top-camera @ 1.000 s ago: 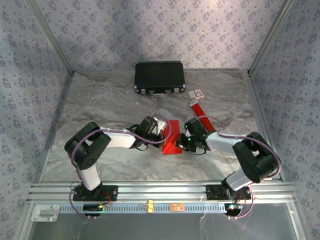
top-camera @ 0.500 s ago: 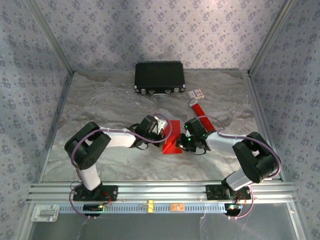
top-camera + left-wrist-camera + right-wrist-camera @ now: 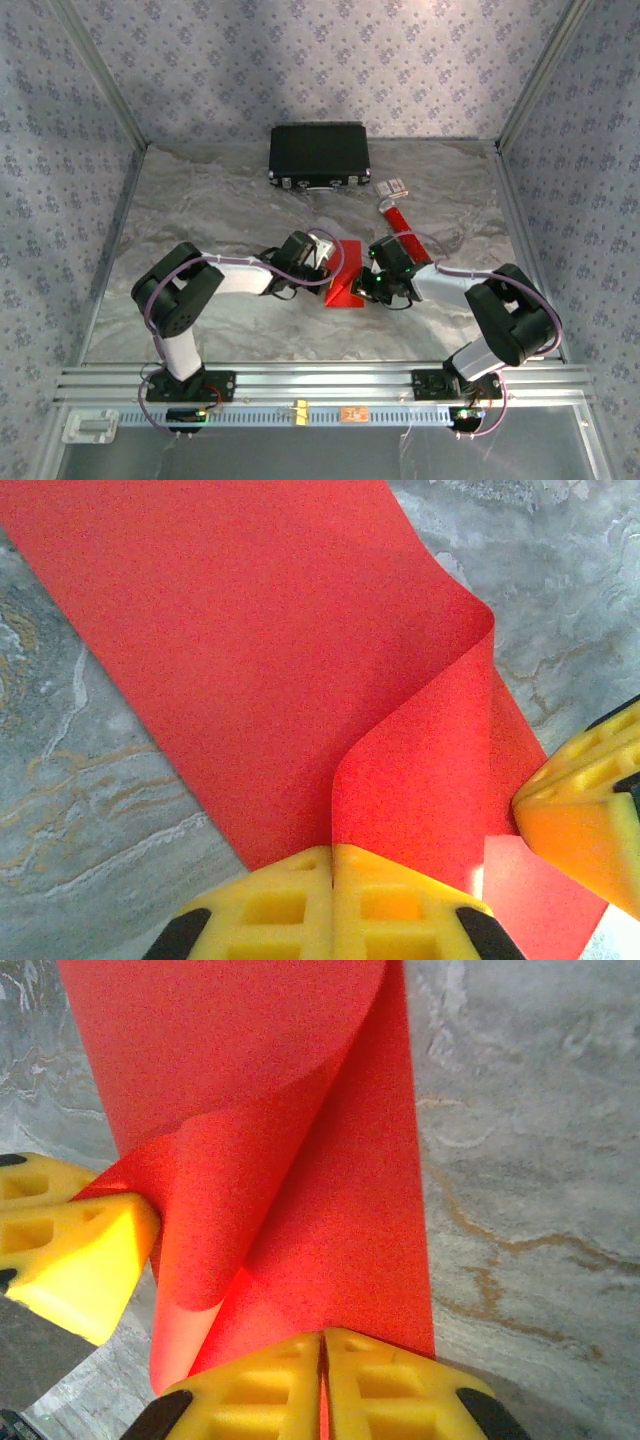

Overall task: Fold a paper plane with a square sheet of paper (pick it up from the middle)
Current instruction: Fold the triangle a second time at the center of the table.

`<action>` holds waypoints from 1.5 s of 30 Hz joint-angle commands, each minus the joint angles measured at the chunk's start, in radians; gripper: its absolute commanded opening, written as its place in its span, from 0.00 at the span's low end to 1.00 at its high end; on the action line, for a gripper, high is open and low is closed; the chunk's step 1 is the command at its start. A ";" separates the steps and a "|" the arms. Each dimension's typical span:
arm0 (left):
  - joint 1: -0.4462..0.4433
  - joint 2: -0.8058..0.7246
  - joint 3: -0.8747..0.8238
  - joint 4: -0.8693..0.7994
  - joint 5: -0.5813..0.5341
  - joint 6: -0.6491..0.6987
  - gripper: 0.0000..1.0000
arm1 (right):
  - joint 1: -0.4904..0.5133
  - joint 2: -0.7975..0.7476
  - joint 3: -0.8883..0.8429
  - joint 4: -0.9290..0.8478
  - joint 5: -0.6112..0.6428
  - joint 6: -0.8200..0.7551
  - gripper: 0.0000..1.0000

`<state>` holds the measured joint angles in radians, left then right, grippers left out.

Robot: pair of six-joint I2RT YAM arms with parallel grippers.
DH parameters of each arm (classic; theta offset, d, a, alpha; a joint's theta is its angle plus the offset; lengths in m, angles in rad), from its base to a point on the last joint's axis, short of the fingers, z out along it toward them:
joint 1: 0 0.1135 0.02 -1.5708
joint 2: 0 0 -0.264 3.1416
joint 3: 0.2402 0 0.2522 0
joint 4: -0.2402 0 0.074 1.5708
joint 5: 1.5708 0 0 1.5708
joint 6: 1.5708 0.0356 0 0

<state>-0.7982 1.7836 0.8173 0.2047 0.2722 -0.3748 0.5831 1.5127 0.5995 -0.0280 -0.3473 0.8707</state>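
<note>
The square sheet of paper (image 3: 345, 283) is bright red, thin and plain, with no marks on it. It sits near the middle of the grey table (image 3: 220, 210). Part of it lies flat. One side bends up and over in a soft, round curl (not a sharp fold), like a little red wave. The left gripper (image 3: 332, 855) pinches the curled-up part, and the right gripper (image 3: 322, 1342) is at another edge, still open a little.

paper (image 3: 344, 290) on table (image 3: 220, 200), case (image 3: 319, 153) behind
</note>
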 commanded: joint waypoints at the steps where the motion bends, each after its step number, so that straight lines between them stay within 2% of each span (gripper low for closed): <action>1: 0.005 0.022 0.023 -0.026 -0.002 0.008 0.01 | 0.003 0.012 0.003 -0.070 0.028 -0.012 0.11; 11: 0.006 0.014 0.012 -0.034 0.015 0.011 0.01 | -0.014 -0.057 0.008 0.038 0.015 0.036 0.12; 17: 0.007 0.009 0.003 -0.033 0.019 0.008 0.01 | -0.017 -0.047 0.022 0.191 -0.033 0.105 0.00; 20: 0.007 0.011 0.004 -0.032 0.019 0.008 0.01 | -0.006 -0.006 0.042 0.246 -0.050 0.136 0.00; 29: 0.006 0.019 0.009 -0.034 0.019 0.008 0.01 | 0.017 0.085 0.068 0.281 -0.064 0.170 0.00; 45: 0.006 0.019 0.008 -0.044 0.024 0.011 0.01 | 0.009 0.116 -0.049 0.304 -0.039 0.179 0.00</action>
<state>-0.7982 1.7885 0.8219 0.2028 0.2779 -0.3748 0.5953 1.6165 0.5739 0.2764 -0.3973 1.0332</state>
